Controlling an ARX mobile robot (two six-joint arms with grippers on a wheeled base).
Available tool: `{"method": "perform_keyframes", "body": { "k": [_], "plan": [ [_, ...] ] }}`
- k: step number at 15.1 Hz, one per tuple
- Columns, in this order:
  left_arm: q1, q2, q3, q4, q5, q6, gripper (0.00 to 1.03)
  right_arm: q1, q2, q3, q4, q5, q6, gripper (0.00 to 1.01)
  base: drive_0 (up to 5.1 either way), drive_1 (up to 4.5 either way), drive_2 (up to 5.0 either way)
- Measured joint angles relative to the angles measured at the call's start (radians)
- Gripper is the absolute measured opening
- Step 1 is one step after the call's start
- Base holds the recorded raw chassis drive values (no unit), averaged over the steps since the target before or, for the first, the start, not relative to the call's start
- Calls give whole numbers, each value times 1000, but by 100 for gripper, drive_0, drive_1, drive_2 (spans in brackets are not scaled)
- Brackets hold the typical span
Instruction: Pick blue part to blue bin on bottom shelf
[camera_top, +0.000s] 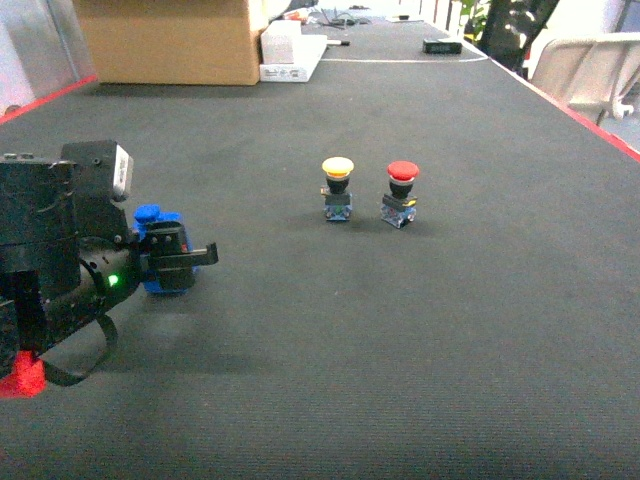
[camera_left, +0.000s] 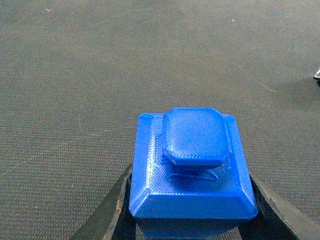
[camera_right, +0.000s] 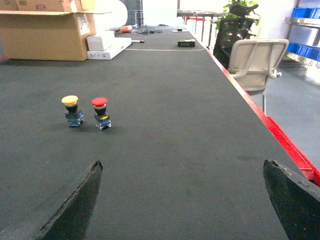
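The left end effector (camera_top: 185, 262) grips the blue part (camera_left: 192, 172) at the worktop's (camera_top: 400, 330) near left, seemingly lifted. The right end effector (camera_right: 182, 200) hangs released. Carrying and binning remain; blue bins show on the shelf rack at the right.

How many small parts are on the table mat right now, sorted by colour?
Blue: 1, the blue 3D-printed plastic part, sitting between the left gripper fingers.
Yellow: 1, the yellow-capped push button, standing free.
Red: 1, the red-capped push button, standing beside the yellow one.
Total: 3
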Motion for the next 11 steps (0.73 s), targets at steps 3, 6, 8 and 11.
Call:
{"method": "perform_keyframes", "body": {
  "k": [3, 6, 8, 11],
  "plan": [
    [-21, -224, -193, 65, 31, 45, 45, 0, 0, 0, 0, 0, 0, 98, 0, 0, 0],
    [-30, -625, -390, -100, 59, 83, 45, 0, 0, 0, 0, 0, 0, 98, 0, 0, 0],
    [-37, -982, -495, -310, 11, 99, 44, 0, 0, 0, 0, 0, 0, 98, 0, 0, 0],
    [-126, -1615, -567, -769, -118, 48, 44, 0, 0, 0, 0, 0, 0, 98, 0, 0, 0]
  ]
}}
